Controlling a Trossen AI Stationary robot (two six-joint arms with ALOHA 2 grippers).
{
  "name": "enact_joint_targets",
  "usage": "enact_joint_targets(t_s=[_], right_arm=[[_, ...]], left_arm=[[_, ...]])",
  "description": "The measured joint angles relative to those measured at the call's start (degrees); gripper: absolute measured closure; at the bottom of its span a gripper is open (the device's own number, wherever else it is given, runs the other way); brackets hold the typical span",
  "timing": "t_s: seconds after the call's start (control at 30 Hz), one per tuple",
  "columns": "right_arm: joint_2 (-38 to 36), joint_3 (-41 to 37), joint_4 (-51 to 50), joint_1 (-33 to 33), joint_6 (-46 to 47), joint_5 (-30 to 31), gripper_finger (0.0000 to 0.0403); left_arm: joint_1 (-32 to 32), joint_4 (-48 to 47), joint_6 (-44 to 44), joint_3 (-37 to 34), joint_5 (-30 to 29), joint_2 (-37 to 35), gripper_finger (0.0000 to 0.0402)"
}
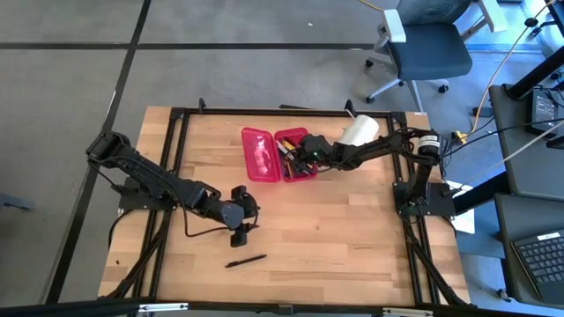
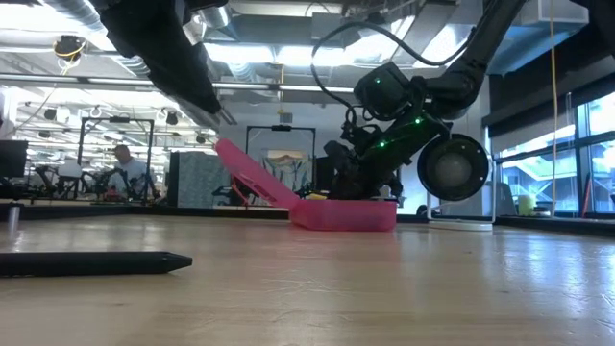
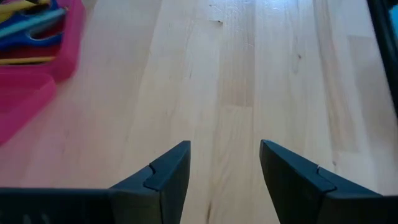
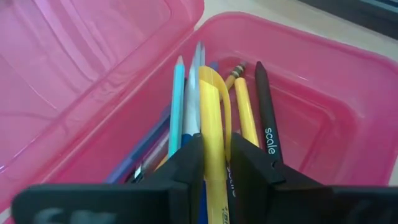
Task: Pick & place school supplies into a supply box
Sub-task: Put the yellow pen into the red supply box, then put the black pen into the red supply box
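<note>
A pale butcher-block table (image 1: pixel 352 229) in a black frame stands on grey floor, an office chair (image 1: pixel 427 48) beyond it. On the far half lies the supply box (image 1: pixel 264 154) — translucent pink plastic, both hinged halves laid open. The right gripper (image 4: pixel 216 163) reaches into the tray half, its fingers clamped on a smooth yellow pen (image 4: pixel 214 118); beside it lie a pencil with an eraser tip, a light-blue pencil and a black pen (image 4: pixel 267 124) printed "scale". The left gripper (image 1: pixel 240 222) hovers over bare wood near the table's middle, fingers apart and empty. Another black pen (image 1: pixel 246 261) lies alone just nearer the front edge. A big white roll (image 1: pixel 359 130) stands beside the box.
</note>
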Motion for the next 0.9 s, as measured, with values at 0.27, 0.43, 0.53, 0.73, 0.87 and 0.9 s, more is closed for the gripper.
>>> enact_joint_targets(t_s=[0.27, 0.43, 0.53, 0.73, 0.87, 0.9], right_arm=[[-0.02, 0.0, 0.01, 0.0, -0.85, 0.0, 0.0256], [-0.02, 0.0, 1.3, 0.0, -3.1, 0.0, 0.0215], [-0.02, 0.04, 2.17, 0.0, -4.39, 0.0, 0.0202], [-0.02, 0.07, 1.23, 0.0, -6.28, -1.43, 0.0197], [-0.02, 0.07, 0.15, 0.0, -6.4, -1.46, 0.0196], [-0.02, 0.07, 0.06, 0.0, -6.4, -1.49, 0.0196]], left_arm=[[-1.19, 1.21, 1.47, 0.0, 0.14, 0.0, 0.0217], [-2.83, 2.76, 2.04, 0.0, -2.54, 0.0, 0.0217], [-4.03, 3.01, 2.03, 0.01, -5.75, 0.0, 0.0217], [-6.3, 1.78, 1.6, 4.64, -5.19, 4.94, 0.0215], [-7.84, -6.67, -1.73, 10.81, -1.83, 11.61, 0.0215], [-8.24, -9.42, -3.57, 12.25, -1.44, 13.22, 0.0215]])
